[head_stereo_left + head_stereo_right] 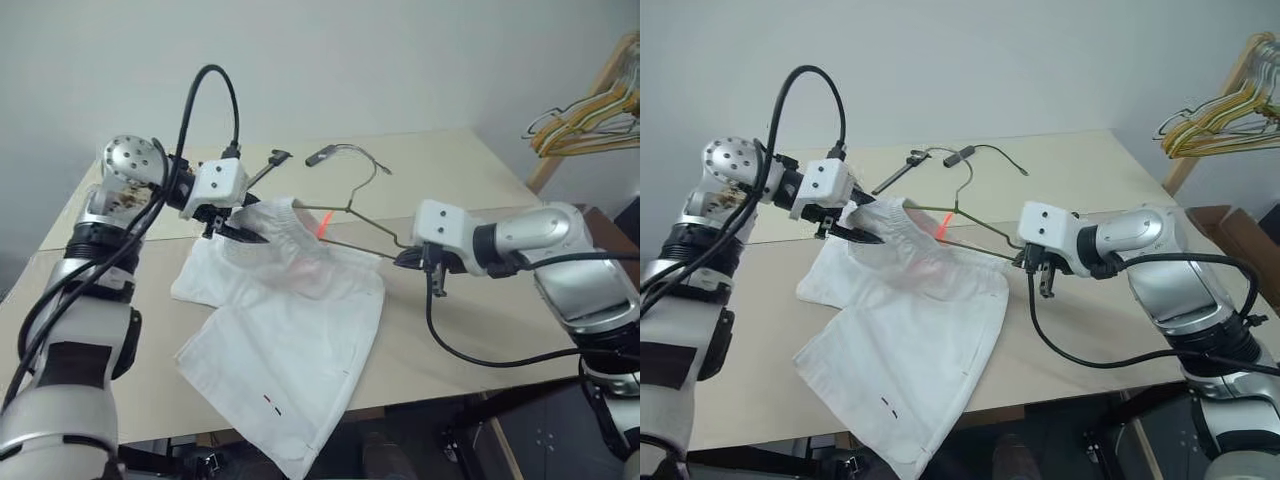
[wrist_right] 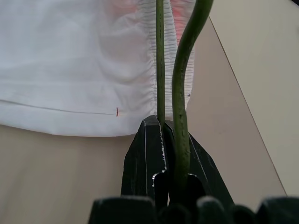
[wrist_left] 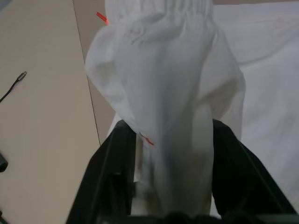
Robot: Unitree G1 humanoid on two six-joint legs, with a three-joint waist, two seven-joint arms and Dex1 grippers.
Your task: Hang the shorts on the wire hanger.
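Shorts (image 1: pixel 280 340) waistband between the closing fingers of left gripper (image 1: pixel 243 232), right gripper (image 1: pixel 1025 262) clamping wire hanger (image 1: pixel 350 222) corner; threading step, next close left gripper on the cloth.

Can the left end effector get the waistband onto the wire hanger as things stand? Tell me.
Probably yes. The left end effector is closing on the shorts by the waistband beside the wire hanger, which the right end effector grips; nothing lies between.

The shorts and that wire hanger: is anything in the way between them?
Nothing visible stands between them. The left gripper is closing around the waistband of the shorts, and the right gripper is shut on one end of the wire hanger, whose wires already cross the waistband.
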